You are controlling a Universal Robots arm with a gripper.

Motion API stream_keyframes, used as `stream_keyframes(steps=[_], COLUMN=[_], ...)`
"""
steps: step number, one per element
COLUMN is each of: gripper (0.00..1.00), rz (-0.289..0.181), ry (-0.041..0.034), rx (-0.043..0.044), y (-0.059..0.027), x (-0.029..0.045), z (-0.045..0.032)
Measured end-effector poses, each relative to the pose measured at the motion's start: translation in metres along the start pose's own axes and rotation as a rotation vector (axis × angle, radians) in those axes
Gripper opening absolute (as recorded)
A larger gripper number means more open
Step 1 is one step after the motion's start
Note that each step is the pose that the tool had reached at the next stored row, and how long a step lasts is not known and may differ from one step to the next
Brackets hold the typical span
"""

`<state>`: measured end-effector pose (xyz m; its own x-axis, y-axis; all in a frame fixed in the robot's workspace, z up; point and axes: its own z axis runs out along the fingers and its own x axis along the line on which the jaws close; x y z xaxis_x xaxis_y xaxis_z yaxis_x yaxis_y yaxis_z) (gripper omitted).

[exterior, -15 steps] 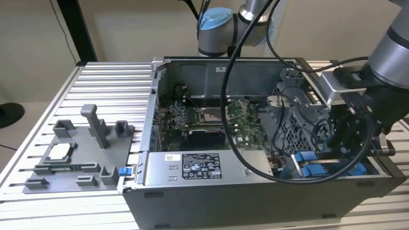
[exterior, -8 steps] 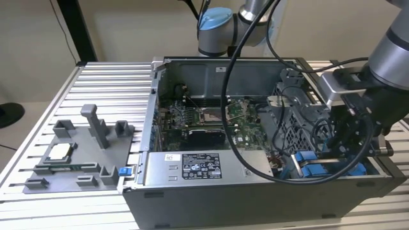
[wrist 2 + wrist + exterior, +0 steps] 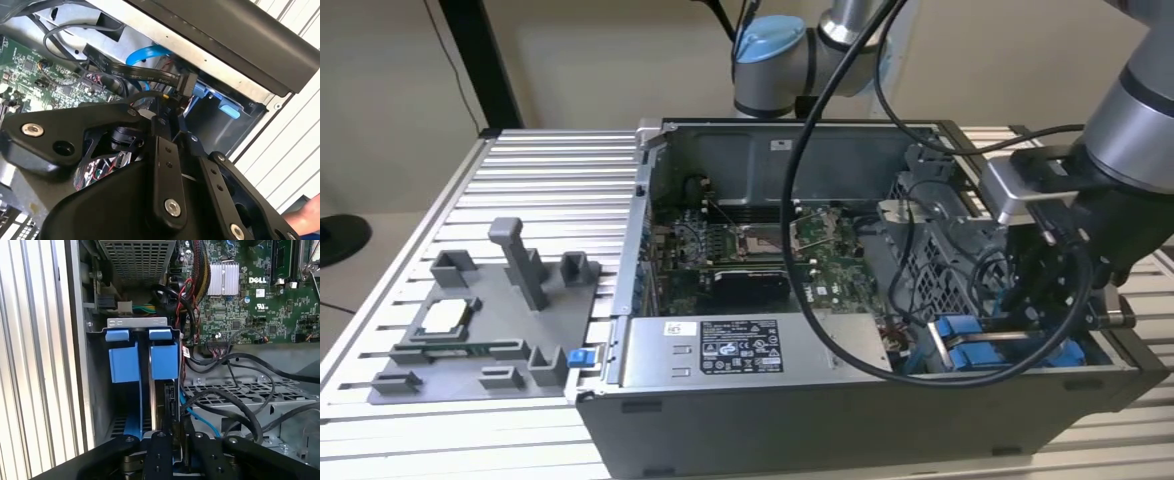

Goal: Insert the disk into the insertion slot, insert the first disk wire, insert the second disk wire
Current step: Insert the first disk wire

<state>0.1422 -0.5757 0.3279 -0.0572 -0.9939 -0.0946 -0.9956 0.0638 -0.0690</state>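
**Hand point(image 3: 173, 429) low in the drive bay, disk seated in its slot**

Hand fingers are drawn together into a narrow pinch at the mouth of the bay; whether anything thin sits between them I cannot tell. Directly ahead of the tips stands the disk point(image 3: 164, 359), upright in its bright blue carrier and pushed down into the slot, with a second carrier point(image 3: 122, 362) just beside it.

A blue wire point(image 3: 201, 418) runs out from under the hand across the perforated cage. In the second wrist view a flat black wire point(image 3: 150, 75) ends in a connector close to the blue frame. Whether either is plugged home is hidden.

By my judgement the disk is rigid, dense for its size and sensitive to knocks, so the blue plastic tabs at its top are the place to take it, not the bare metal. The 2 wires are limp and springy. The hard connector shell gives a firmer hold than the cord.

Beyond lie the motherboard point(image 3: 250, 305), the open case point(image 3: 787, 420) and the ribbed worktop point(image 3: 534, 170) with a grey fixture tray point(image 3: 480, 330).
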Motion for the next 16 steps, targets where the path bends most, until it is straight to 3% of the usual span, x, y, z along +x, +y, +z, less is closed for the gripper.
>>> stream_keyframes(steps=[6,13,16], gripper=[0.0,0.0,0.0], rz=[0.002,0.004,0.005], ry=[-0.0195,-0.0378,-0.0412], rx=[-0.0012,-0.0029,-0.0062], y=[-0.0001,-0.0014,-0.0017], x=[-0.0003,-0.0007,0.0016], z=[-0.0021,-0.0194,-0.0216])
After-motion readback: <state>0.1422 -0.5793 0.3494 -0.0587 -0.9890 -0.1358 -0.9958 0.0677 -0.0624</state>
